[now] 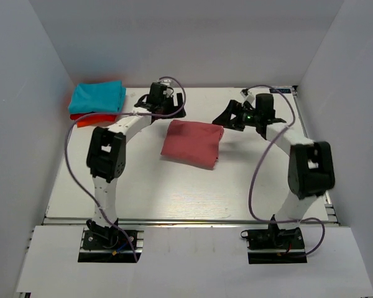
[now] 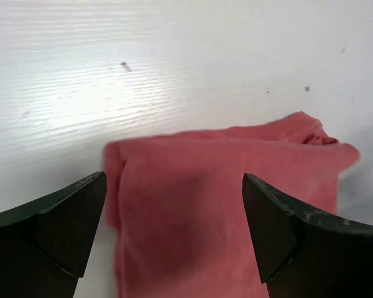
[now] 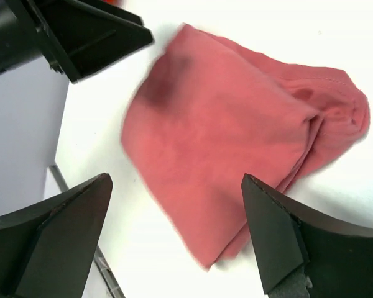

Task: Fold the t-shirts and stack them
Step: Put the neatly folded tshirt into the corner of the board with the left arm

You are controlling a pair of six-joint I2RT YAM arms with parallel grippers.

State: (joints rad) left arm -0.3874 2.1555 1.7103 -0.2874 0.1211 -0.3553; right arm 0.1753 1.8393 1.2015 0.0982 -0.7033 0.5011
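My left gripper (image 2: 174, 186) stands wide open and holds nothing. Its two dark fingers (image 2: 62, 223) sit apart at the bottom of the left wrist view, with the pink tee (image 2: 236, 198) lying flat on the table (image 2: 174, 62) beneath the gap. My right gripper (image 3: 177, 180) is spread just as wide and is also empty. It hangs over the same tee from the other side, and its wrist view shows the left gripper's black fingers in the upper left corner. The pink tee is folded into a rough rectangle, a little rumpled, with a bunched seam at one end. From above it lies near the middle of the table, between my two grippers and nearer the far edge than the near one. Neither gripper touches the cloth. Well apart from it, in the far left corner, the turquoise tee (image 1: 97, 96) lies folded on top of the orange-red tee (image 1: 96, 118). Only a strip of the orange-red one shows along the near side of that pile.
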